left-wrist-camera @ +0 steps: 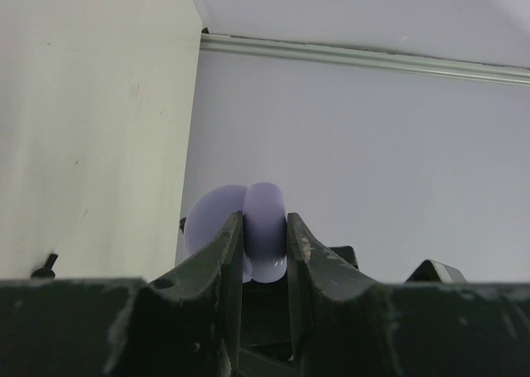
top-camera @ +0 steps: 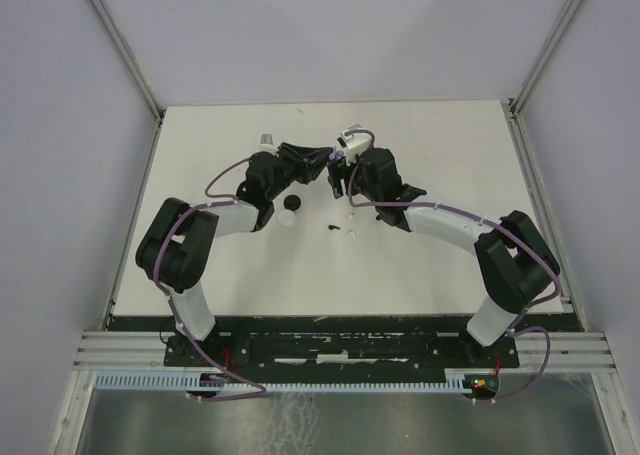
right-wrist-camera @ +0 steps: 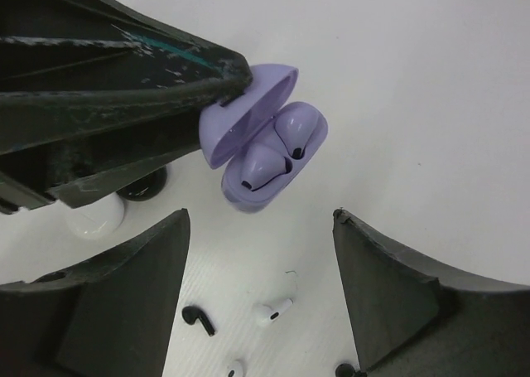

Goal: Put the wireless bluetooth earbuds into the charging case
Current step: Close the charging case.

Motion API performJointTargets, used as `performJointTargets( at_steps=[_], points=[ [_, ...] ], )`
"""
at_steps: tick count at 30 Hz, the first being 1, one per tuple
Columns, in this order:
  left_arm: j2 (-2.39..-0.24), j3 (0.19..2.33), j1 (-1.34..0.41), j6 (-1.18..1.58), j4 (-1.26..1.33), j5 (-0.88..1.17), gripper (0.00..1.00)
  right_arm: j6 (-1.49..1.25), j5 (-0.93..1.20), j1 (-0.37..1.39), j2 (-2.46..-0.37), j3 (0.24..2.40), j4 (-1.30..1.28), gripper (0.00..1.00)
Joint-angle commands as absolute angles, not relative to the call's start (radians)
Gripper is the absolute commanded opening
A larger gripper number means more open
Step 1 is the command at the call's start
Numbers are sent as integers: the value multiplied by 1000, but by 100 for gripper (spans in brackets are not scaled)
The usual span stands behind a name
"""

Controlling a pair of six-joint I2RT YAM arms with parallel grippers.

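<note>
I logged: white table, pale walls on three sides; left gripper clenched on open charging case; two lilac earbuds seated inside; loose earbuds, black and white, near the case; right gripper released.

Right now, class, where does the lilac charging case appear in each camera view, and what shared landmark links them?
Top external: the lilac charging case sits just above the picture's centre.
Left wrist: lower centre, pinched between the jaws.
Right wrist: upper centre, open, with two lilac earbuds inside.
Shared landmark: the left gripper clamping it.
</note>
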State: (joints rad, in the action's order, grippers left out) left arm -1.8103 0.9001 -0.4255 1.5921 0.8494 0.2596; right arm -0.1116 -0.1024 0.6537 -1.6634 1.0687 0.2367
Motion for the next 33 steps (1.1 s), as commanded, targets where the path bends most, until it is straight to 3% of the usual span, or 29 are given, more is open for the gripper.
performJointTargets(
  at_steps=[1, 17, 33],
  points=[
    [-1729, 899, -439, 1616, 845, 187, 3, -122, -188, 654, -1695, 1084, 360, 78],
    [-1735, 862, -445, 1635, 844, 225, 3, -116, -305, 654, -1771, 1081, 528, 79],
    [-1790, 873, -444, 1622, 843, 267, 3, -40, -440, 634, -1678, 966, 587, 81]
  ],
)
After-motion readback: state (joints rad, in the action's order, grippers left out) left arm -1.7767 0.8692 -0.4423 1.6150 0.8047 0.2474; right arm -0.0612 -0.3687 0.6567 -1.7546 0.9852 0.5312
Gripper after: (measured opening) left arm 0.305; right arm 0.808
